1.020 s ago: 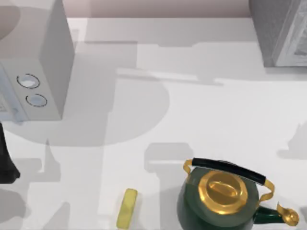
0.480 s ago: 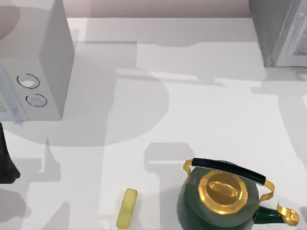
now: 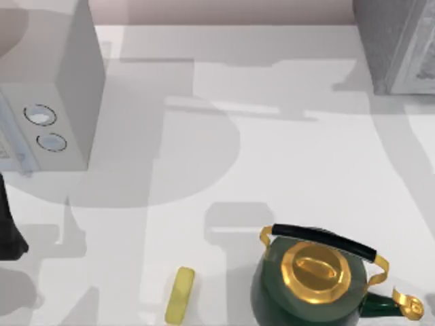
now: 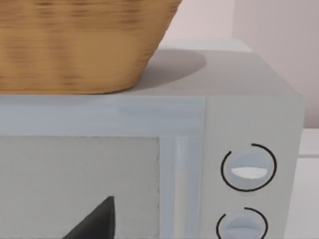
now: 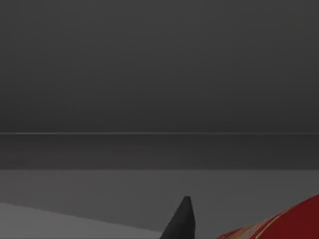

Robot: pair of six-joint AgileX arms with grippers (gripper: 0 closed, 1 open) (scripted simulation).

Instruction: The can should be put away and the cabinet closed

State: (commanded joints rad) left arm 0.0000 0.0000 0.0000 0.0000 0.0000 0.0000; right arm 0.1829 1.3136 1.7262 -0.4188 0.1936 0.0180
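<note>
Close beside my right gripper's dark fingertip [image 5: 183, 219], the can [image 5: 279, 225] shows as a curve of red with a strip of yellow-and-white label; no lettering on it can be read. Whether those fingers are clamped on the can I cannot tell, since one tip alone is visible and it stands just apart from the red side. Ahead of that wrist lies a dim grey space with a flat floor and a pale horizontal line across its back wall. My left arm [image 3: 8, 224] is parked at the table's left edge, its camera facing the microwave [image 4: 249, 124], whose two round dials [image 4: 248, 168] carry no legible marks; a woven basket [image 4: 79, 45] sits on top. One dark finger [image 4: 97, 221] of my left gripper shows against the microwave door, its opening unclear. On the table [image 3: 299, 163] stand a green kettle [image 3: 319, 282] and a pale yellow block [image 3: 180, 294], with the grey cabinet [image 3: 394, 44] at the far right.
</note>
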